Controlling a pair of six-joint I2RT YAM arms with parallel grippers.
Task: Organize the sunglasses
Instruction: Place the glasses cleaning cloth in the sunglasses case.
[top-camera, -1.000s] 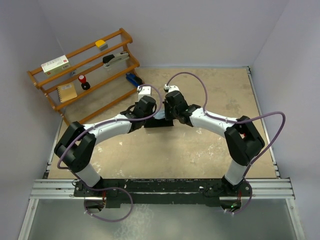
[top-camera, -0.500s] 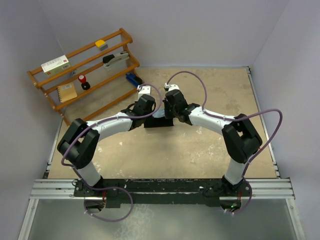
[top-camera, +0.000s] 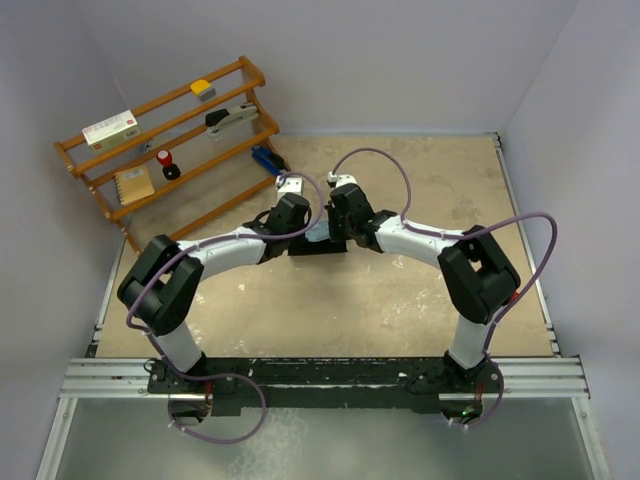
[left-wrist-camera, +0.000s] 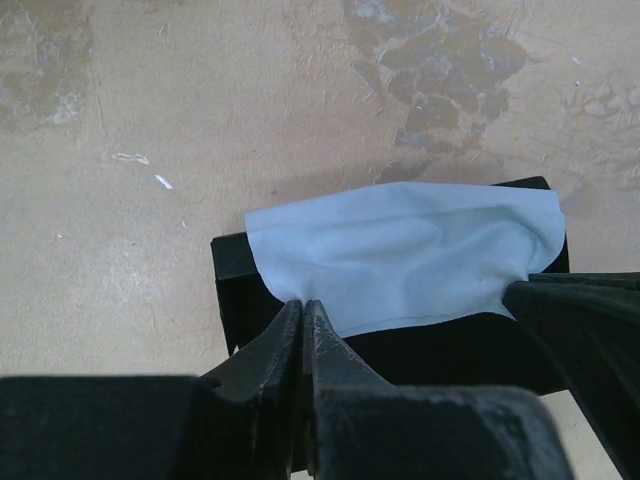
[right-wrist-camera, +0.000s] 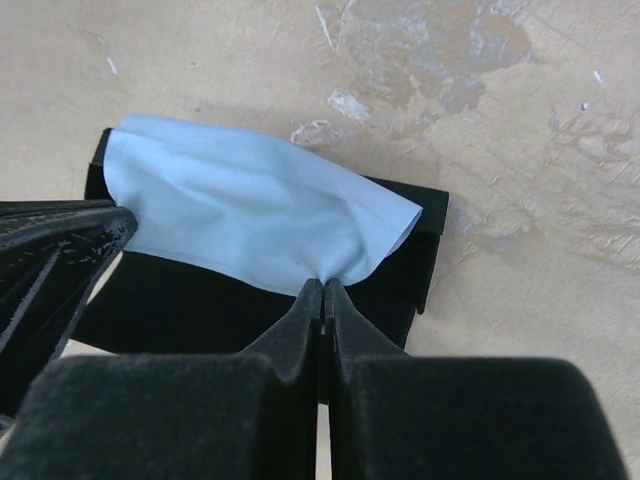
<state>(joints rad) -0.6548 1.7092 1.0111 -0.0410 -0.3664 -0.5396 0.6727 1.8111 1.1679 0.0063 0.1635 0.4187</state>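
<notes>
A pale blue cloth (left-wrist-camera: 400, 250) lies spread over the long black case (left-wrist-camera: 235, 290) on the table. My left gripper (left-wrist-camera: 302, 303) is shut on the cloth's near left edge. My right gripper (right-wrist-camera: 323, 285) is shut on the cloth (right-wrist-camera: 240, 215) at its near right edge above the case (right-wrist-camera: 425, 260). In the top view both grippers meet over the case (top-camera: 318, 247) at mid-table, left (top-camera: 296, 222) and right (top-camera: 340, 222). The red sunglasses are mostly hidden; only a bit of red shows beside my right arm's elbow.
A wooden rack (top-camera: 170, 150) stands at the back left with a box, a notebook, a stapler and small items. A blue object (top-camera: 267, 160) lies at its right foot. Grey walls close the back and sides.
Both arms have lowered slightly over the case. Both grippers keep their hold on the cloth.
</notes>
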